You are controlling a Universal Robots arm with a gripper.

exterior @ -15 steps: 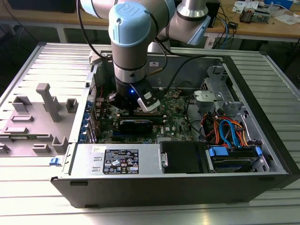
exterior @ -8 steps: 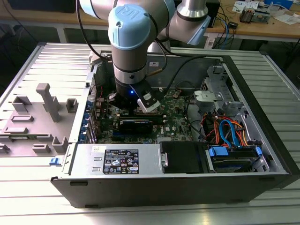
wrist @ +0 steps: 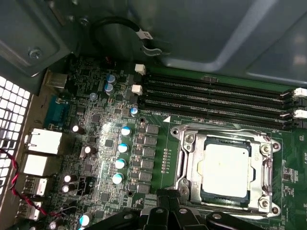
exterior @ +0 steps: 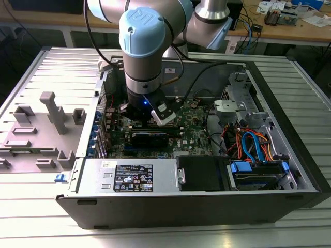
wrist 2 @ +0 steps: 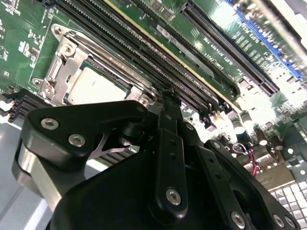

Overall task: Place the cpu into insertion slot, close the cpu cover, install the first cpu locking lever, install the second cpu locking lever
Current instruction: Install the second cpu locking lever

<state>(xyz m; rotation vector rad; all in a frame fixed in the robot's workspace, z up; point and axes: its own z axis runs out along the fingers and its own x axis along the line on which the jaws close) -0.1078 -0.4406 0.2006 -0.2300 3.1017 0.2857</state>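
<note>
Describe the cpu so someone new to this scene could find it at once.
Inside the open computer case, on the green motherboard, just beside the long black memory slots, a silvery metal frame encloses it. The cpu is the flat, pale silvery square there, plain-topped unlike the crowded components around it.

cpu [wrist 2: 96, 86] partly hidden behind tool [wrist 2: 170, 103] in the second wrist view, insertion slot [wrist: 225, 170] lower edge covered by tool, motherboard [exterior: 196, 129] beneath arm hidden
</note>
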